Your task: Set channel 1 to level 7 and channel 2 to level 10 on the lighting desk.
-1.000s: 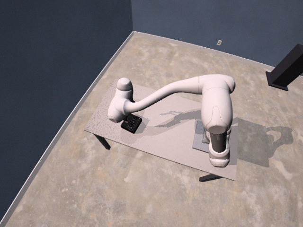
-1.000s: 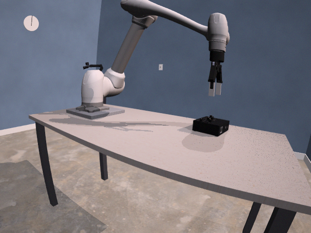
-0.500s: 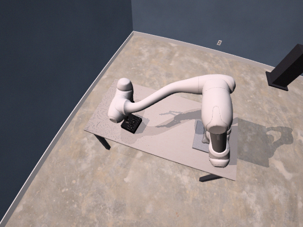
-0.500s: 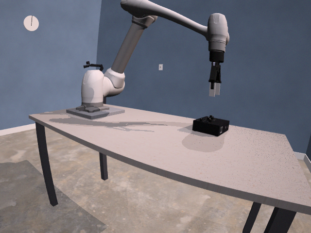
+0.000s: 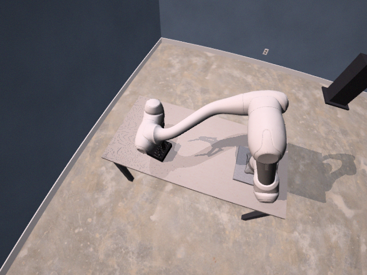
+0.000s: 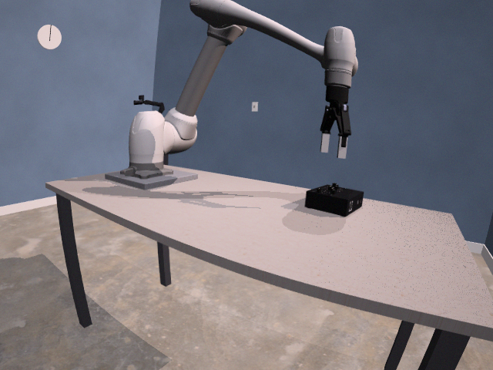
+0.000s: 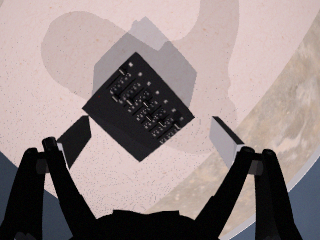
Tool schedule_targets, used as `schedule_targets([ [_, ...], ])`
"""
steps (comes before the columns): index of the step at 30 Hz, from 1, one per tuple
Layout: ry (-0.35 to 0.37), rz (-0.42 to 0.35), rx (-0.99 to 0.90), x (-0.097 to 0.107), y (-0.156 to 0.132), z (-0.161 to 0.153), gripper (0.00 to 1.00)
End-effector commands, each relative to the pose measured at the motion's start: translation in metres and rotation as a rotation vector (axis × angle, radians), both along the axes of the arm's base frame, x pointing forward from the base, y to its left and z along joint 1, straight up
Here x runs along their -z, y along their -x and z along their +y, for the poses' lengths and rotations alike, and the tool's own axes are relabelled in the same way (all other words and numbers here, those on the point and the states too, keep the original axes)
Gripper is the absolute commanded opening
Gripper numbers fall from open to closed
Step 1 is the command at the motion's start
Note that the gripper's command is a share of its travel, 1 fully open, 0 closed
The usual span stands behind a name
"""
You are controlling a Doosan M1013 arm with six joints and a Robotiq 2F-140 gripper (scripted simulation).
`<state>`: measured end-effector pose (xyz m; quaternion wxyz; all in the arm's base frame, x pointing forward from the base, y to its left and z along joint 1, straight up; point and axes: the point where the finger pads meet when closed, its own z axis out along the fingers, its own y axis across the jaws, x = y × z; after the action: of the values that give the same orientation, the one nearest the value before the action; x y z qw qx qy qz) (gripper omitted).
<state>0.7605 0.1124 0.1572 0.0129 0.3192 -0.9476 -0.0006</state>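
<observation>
Claw: spread wide, nothing between the fingers; hangs pointing straight down, well above the lighting desk and apart from it. Dark linkages, pale flat rectangular pads.

Lighting desk: small black box, flat-topped and matte, resting on the desk toward its far end from the arm base. In the wrist view it sits turned diagonally, centred between the two pads. From the top view it is half hidden under the wrist.

Faders: a row of parallel slots with small knobs on the box's top face; individual levels too small to read. One knob near the upper-left corner appears set further along its slot than the rest.

Arm: smooth off-white shell, rounded joints; the forearm tapers and curves toward the wrist, and the upper link is a grey cylinder in the exterior view.

Base plate: flat grey square slab at one end of the desk.

Desk: pale, matte, finely speckled top with a thin edge and dark slanted legs. The arm's shadow falls across it, and a rounded patch of shadow lies just beside the lighting desk.

Floor: mottled, stained concrete look.

Walls: flat blue, with pale skirting.
</observation>
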Motion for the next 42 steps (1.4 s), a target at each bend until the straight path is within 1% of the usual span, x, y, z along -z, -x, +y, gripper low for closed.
schedule_targets([
  [1,-0.025,0.008,-0.278,0.008,0.015,0.004,1.00],
  [12,-0.040,0.023,-0.823,0.028,0.057,0.013,1.00],
  [14,-0.040,0.023,-0.823,0.028,0.057,0.013,1.00],
  [15,-0.046,0.027,-0.969,0.029,0.060,0.013,1.00],
  [22,-0.060,0.031,-1.294,0.037,0.077,0.016,1.00],
  [29,-0.081,0.032,-1.637,0.039,0.082,0.017,1.00],
  [31,-0.081,0.032,-1.637,0.039,0.082,0.017,1.00],
  [32,-0.094,0.031,-1.780,0.039,0.082,0.017,1.00],
  [37,-0.120,0.024,-2.000,0.039,0.082,0.017,1.00],
  [42,-0.165,0.007,-2.235,0.039,0.082,0.017,1.00],
])
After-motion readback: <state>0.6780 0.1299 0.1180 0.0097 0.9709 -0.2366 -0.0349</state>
